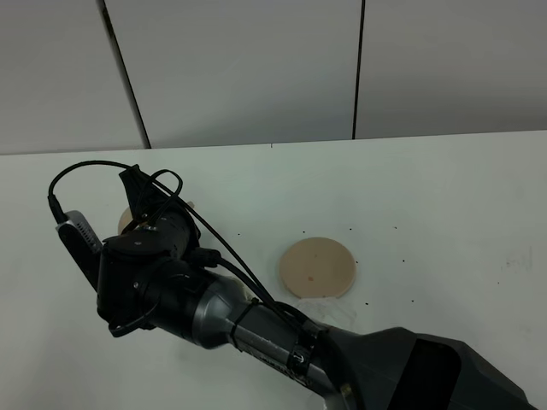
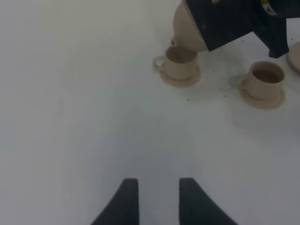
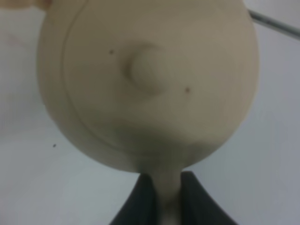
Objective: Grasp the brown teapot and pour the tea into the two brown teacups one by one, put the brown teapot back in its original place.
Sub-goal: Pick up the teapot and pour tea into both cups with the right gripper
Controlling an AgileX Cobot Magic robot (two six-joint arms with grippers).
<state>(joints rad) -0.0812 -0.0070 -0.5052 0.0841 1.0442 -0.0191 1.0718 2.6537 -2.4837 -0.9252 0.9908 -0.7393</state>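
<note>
Right claw [image 3: 166,190] gripped the brown teapot [image 3: 150,84] by its handle; left claw [image 2: 158,194] hovered, jaws parted
Teapot tipped, spout over one teacup [image 2: 178,63]; other teacup [image 2: 265,80] beside; wide saucer [image 1: 317,267] lay well inside the worktop [image 1: 444,196] far edge

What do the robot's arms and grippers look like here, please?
The right arm is black and dark grey, with a rounded metallic-grey section and a boxy black base link. Loose black cables loop along it. The left gripper shows two dark, tapered fingers; the right gripper looks the same.
</note>
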